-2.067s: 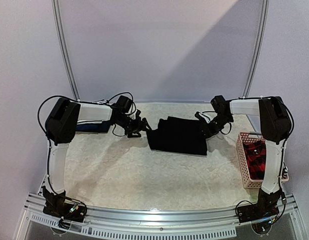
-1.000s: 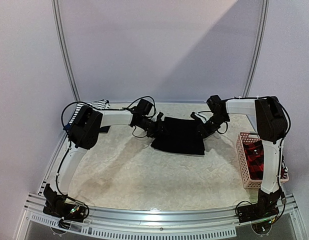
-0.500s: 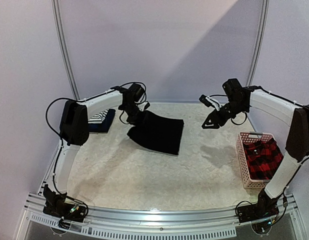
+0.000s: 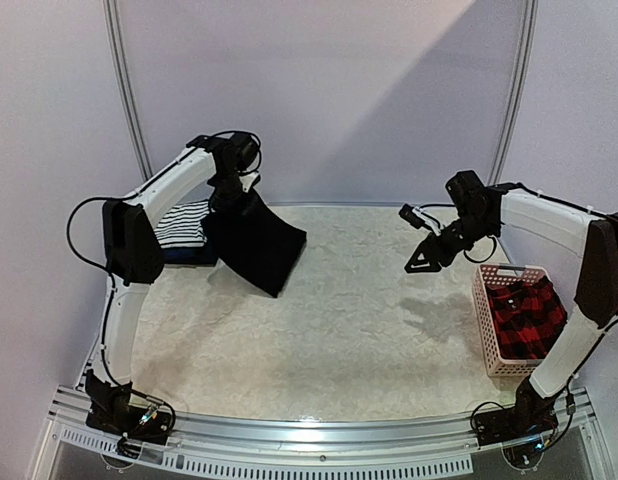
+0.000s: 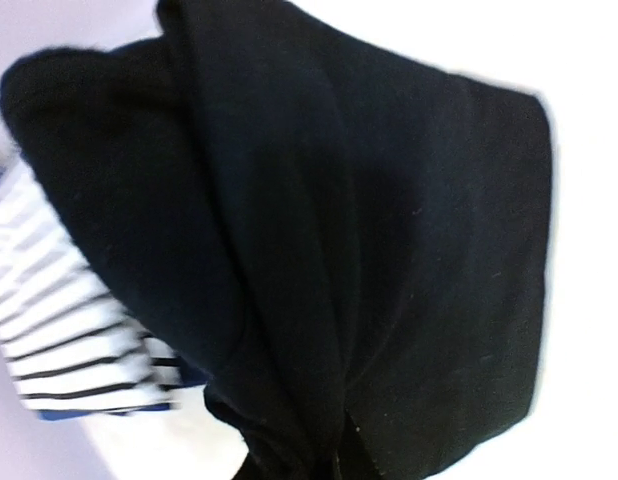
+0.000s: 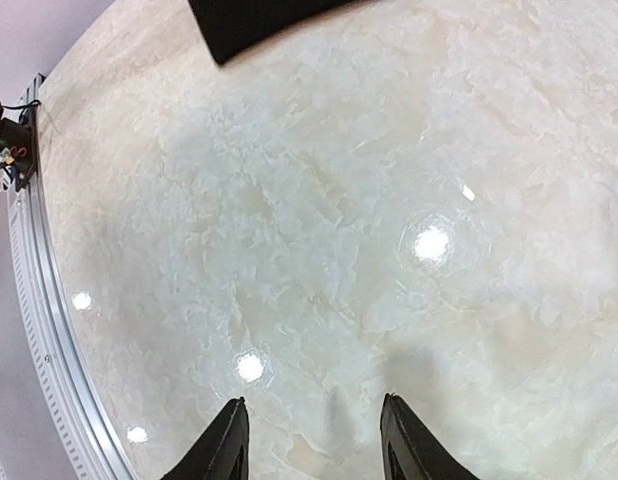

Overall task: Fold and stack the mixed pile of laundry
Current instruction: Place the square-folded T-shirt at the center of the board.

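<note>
Fabric is pinched in the left gripper [image 4: 231, 196], whose jaws are drawn almost together on an upper edge of the black shirt [image 4: 259, 245]. The gripper is held high over the far left corner of the table [image 4: 329, 350]. From that single hold the folded shirt hangs as a slanted panel, and its lowest corner appears to brush the table surface; a grip by one edge lets the folded layers be carried together. In the left wrist view the shirt fills about half the picture, and the fingertips show at the bottom edge. Just beside the hanging panel, at the far left corner, the striped tank top [image 4: 182, 224] lies on a navy piece [image 5: 89, 412]. This is judged to be the stack on which the shirt is to be laid. The right gripper [image 6: 314, 445] is held in the air over the right half of the table, its jaws partly parted with nothing between them. It is probably kept clear of the carry and near the next garment. At the right edge the plaid shirt [image 4: 524, 315] is seen unfolded in the pink basket [image 4: 486, 330].
</note>
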Available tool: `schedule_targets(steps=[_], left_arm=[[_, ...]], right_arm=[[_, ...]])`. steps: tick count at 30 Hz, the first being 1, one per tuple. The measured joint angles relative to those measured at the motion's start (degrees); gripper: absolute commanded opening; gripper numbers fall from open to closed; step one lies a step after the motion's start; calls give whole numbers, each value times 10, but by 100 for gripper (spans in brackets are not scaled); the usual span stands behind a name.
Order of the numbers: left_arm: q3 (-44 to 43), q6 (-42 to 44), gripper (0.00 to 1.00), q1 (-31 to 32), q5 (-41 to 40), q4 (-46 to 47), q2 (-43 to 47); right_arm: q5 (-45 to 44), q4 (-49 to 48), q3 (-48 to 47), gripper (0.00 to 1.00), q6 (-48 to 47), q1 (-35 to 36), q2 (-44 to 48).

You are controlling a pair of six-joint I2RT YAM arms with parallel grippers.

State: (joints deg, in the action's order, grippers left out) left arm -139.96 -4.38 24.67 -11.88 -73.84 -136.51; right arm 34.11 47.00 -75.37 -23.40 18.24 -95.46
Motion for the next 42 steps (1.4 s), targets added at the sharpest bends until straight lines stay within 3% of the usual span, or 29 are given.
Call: schedule_targets(steps=[14, 29, 42], left_arm=[[-66, 73, 0, -63, -114, -5, -5], [-77, 123, 0, -67, -186, 12, -1], [-77, 136, 0, -71, -231, 19, 61]], right_arm=[[16, -1, 15, 45, -16, 0, -30], [25, 0, 15, 45, -25, 0, -60], [27, 5, 15, 44, -29, 0, -67]])
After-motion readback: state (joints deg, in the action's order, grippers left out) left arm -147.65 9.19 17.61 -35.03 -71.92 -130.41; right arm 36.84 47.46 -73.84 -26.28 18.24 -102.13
